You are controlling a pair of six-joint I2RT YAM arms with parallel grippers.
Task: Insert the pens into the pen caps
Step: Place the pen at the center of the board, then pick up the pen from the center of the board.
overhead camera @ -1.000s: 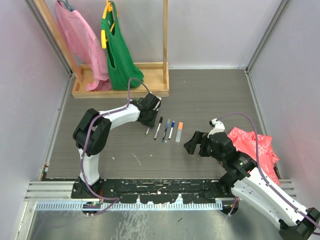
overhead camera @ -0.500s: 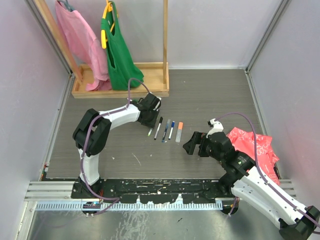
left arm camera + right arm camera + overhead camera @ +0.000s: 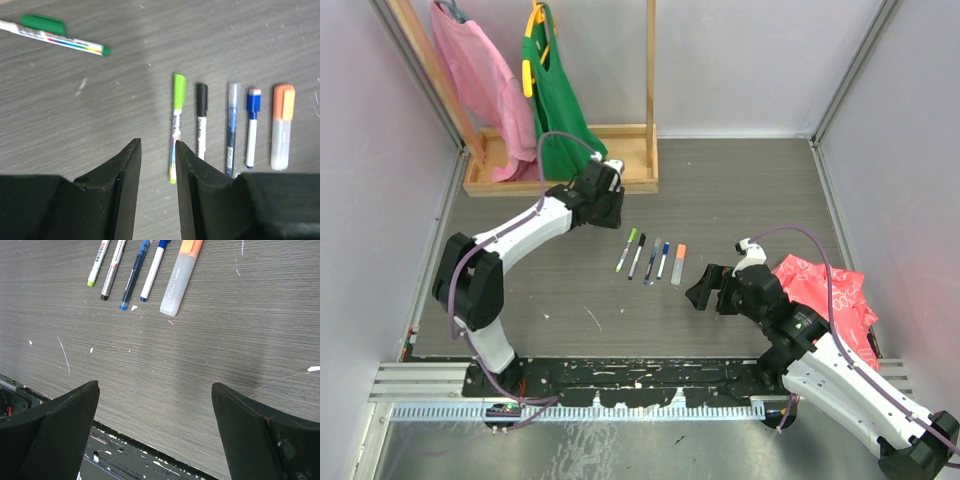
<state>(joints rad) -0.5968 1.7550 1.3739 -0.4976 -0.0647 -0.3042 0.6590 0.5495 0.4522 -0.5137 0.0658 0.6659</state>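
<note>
Five pens lie in a row mid-table: light green [image 3: 627,250], black [image 3: 637,255], dark blue [image 3: 652,260], blue [image 3: 663,260] and an orange highlighter [image 3: 679,265], each with a cap on its far end. In the left wrist view they run from the light green pen [image 3: 176,127] to the orange highlighter [image 3: 282,127]. In that view's top left lie a bare green-tipped pen [image 3: 55,38] and a loose green cap [image 3: 42,24]. My left gripper [image 3: 157,145] is narrowly open and empty, raised left of the row [image 3: 598,195]. My right gripper [image 3: 154,386] is wide open and empty near the row's right side [image 3: 705,288].
A wooden rack base [image 3: 560,180] with a pink shirt [image 3: 480,80] and a green tank top stands at the back left. A red cloth [image 3: 830,295] lies at the right beside my right arm. Small white scraps [image 3: 63,354] dot the table.
My left gripper has drawn back from the row's left end toward the rack, leaving the light green pen lying there. The right arm has hardly moved.
</note>
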